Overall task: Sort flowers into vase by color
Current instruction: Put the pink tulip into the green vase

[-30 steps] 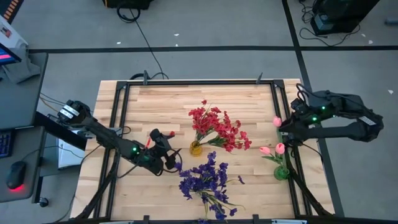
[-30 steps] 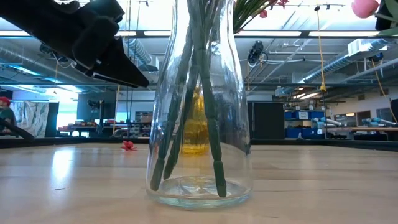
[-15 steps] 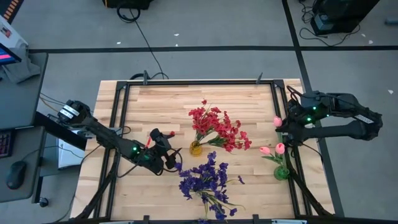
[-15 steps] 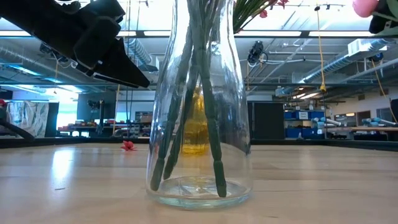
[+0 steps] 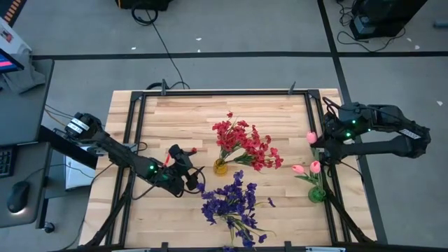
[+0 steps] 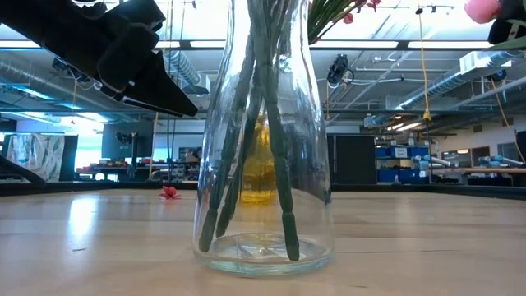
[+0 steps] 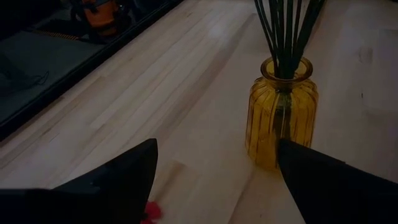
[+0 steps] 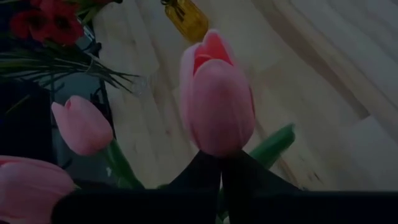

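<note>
Writing shows on both arms' labels; right claw (image 8: 221, 163) pinches pink tulip (image 8: 216, 99), left claw (image 7: 214, 180) wide.

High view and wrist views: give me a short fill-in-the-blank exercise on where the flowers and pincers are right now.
1. The red flowers stand in the ____ vase.
2. The right pincer is shut on a ____ tulip.
3. The purple flowers stand in a ____ glass vase.
4. The left pincer is ____, holding nothing.

Missing words: yellow; pink; clear; open
</note>
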Controlling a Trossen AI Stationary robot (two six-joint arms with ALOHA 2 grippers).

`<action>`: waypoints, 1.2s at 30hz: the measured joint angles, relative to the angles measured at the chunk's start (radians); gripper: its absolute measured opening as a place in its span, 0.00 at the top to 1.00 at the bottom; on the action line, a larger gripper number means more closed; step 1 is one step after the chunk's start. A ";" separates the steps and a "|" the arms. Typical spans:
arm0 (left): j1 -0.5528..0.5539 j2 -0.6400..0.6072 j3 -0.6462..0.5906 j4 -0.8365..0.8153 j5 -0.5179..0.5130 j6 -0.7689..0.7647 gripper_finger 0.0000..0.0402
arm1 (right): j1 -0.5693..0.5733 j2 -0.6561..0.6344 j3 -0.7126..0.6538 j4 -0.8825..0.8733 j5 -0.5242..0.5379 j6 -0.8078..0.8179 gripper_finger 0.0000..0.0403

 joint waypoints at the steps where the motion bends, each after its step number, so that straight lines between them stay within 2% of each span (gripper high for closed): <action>1: 0.000 0.000 0.000 0.000 0.000 0.000 0.17 | 0.000 -0.001 0.000 -0.002 -0.001 0.002 0.96; 21: 0.000 0.000 0.000 0.000 0.000 0.000 0.17 | 0.000 -0.012 0.103 -0.022 -0.009 0.057 0.98; 36: 0.000 0.000 0.000 -0.001 0.000 -0.001 0.17 | 0.000 -0.091 0.103 -0.012 -0.087 0.052 0.99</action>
